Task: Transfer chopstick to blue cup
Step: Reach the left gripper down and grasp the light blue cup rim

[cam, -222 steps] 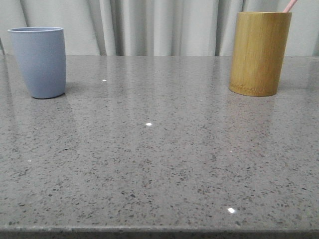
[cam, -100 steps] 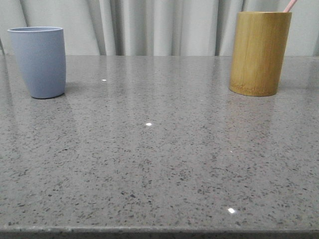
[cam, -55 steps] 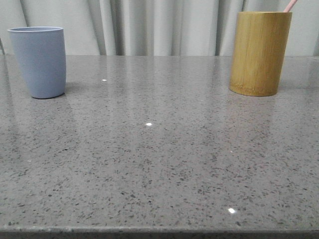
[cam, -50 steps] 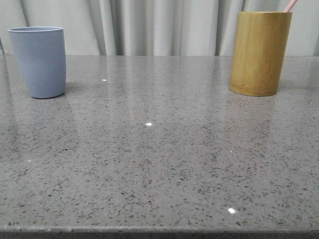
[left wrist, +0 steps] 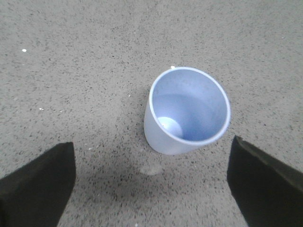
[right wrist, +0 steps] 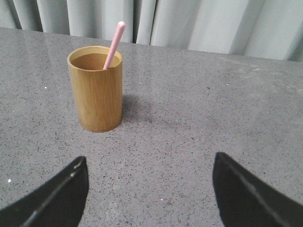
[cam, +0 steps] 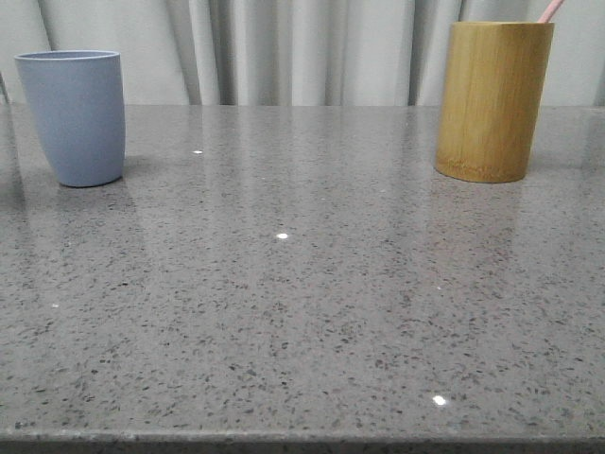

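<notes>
Front view: a matte pale grey-blue plastic tumbler (cam: pixel 73 117) stands upright at the far left of the speckled grey stone surface (cam: pixel 302 312). A tall yellow-brown bamboo cylinder (cam: pixel 492 101) stands upright at the far right, well apart from the tumbler, with the tip of a thin pale pink chopstick (cam: pixel 550 10) protruding above its rim. Pale curtains (cam: pixel 312 52) hang behind. Neither arm appears here. Left wrist view: the left gripper (left wrist: pixel 151 182) hangs above the surface with jaws spread wide and nothing between them; the blue cup (left wrist: pixel 187 111) sits empty just ahead. Right wrist view: the right gripper (right wrist: pixel 149 194) is likewise spread wide and holds nothing; the bamboo cylinder (right wrist: pixel 96 88) stands ahead of it, one pink chopstick (right wrist: pixel 114 45) leaning inside.
</notes>
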